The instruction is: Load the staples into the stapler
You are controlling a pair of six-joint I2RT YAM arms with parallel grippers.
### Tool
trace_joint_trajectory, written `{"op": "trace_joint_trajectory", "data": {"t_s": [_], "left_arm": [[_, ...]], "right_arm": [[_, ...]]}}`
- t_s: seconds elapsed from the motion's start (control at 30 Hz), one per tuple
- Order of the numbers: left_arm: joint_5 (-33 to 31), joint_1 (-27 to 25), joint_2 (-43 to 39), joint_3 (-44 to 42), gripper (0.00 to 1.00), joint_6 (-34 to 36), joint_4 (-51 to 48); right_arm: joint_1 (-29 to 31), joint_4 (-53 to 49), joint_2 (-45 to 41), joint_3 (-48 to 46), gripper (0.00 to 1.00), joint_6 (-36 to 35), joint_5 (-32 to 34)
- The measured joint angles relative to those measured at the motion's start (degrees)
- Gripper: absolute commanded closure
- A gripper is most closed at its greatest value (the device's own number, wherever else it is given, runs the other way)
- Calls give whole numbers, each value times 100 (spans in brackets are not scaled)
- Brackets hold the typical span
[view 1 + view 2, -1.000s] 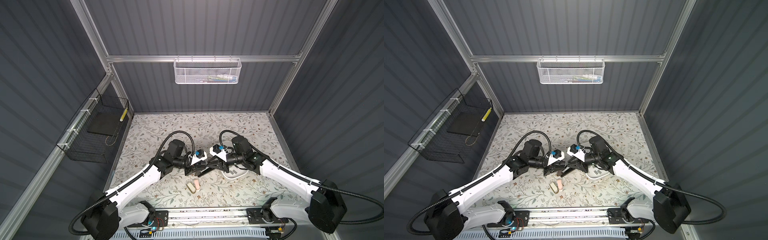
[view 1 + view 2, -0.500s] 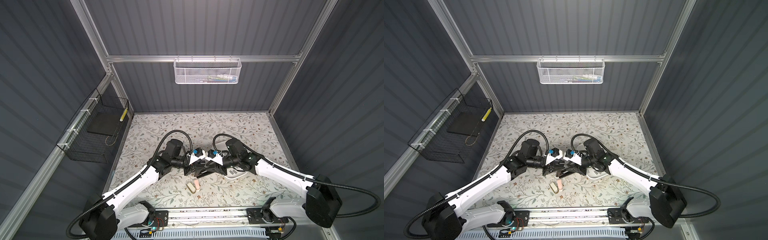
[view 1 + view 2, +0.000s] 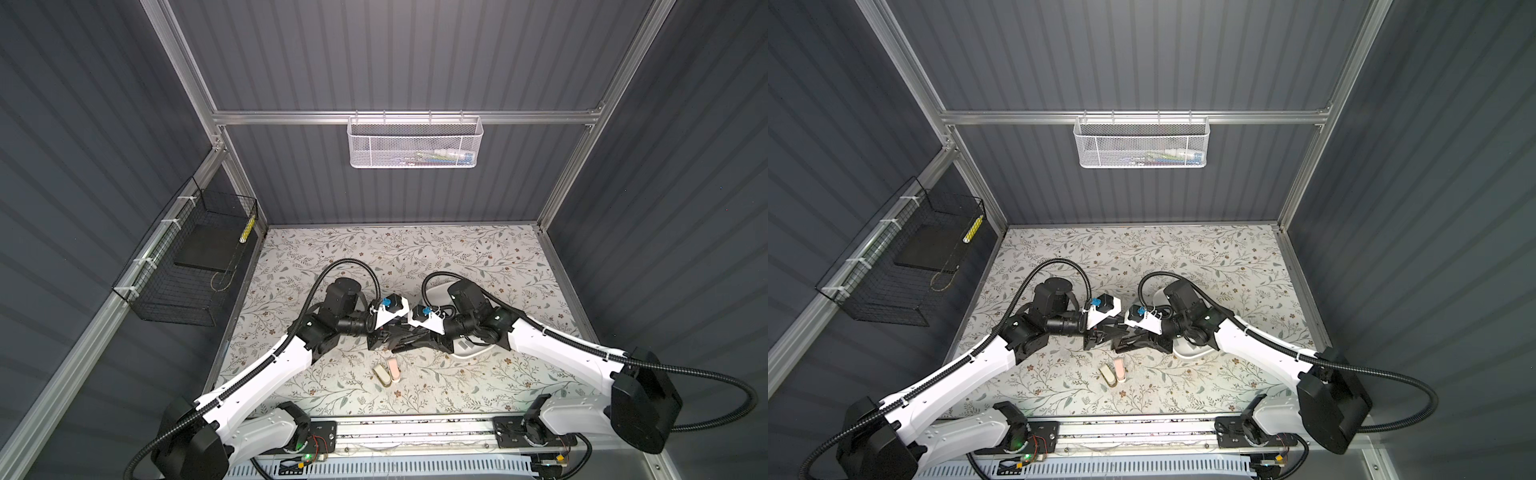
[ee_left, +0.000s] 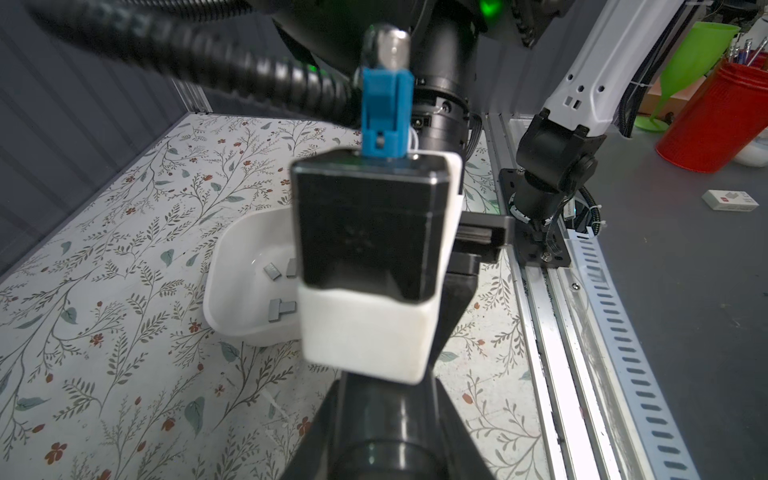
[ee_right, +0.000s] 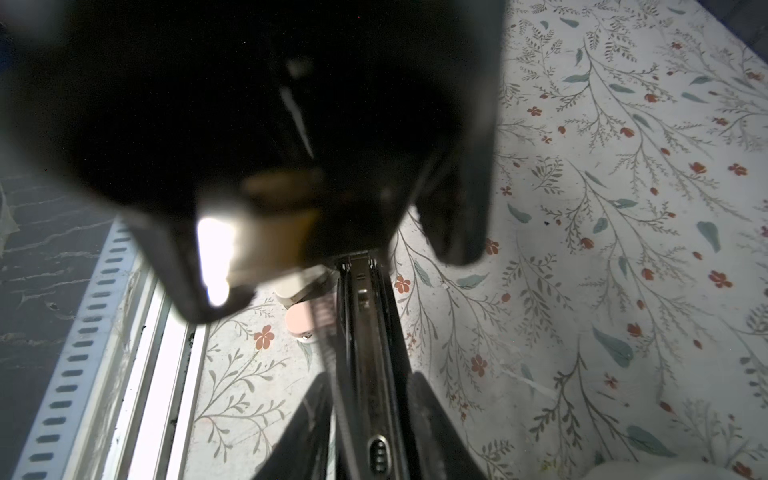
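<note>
Staples (image 4: 282, 309) in tray (image 4: 215, 259) — left wrist; stapler (image 5: 363, 299) in right tool (image 5: 368, 386) — right wrist.

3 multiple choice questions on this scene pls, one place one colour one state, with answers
1. The staples lie in: A) the white dish B) a white mesh basket C) a black wire basket
2. The two small pieces on the mat are: A) red, blue B) pink, beige C) green, black
3. The right gripper is: A) open, empty B) shut on the black stapler C) out of sight
Key: A, grey strips sit inside the dish; B, both top views show those colours; B, its fingers flank the stapler's rail.
</note>
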Motion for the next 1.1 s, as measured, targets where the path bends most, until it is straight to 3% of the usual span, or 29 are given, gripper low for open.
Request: {"op": "trace_joint_trajectory", "data": {"t_s": [0.1,0.27,0.8,1.1], "left_arm": [[72,7,-7,-9,100,0,66],[227,48,-39,-48,100,-39,136],[708,503,-457,-48,100,-603,439],[1145,1003,-763,57,100,-1401,868]], "right_arm": [[7,9,-79,-35,89,-87,-52],[28,22,-94,-42,100,-192,-179],[-267,490,-354,-205,100,0,-756],[-741,1646,-1025,-918,100,798,-1320]]}}
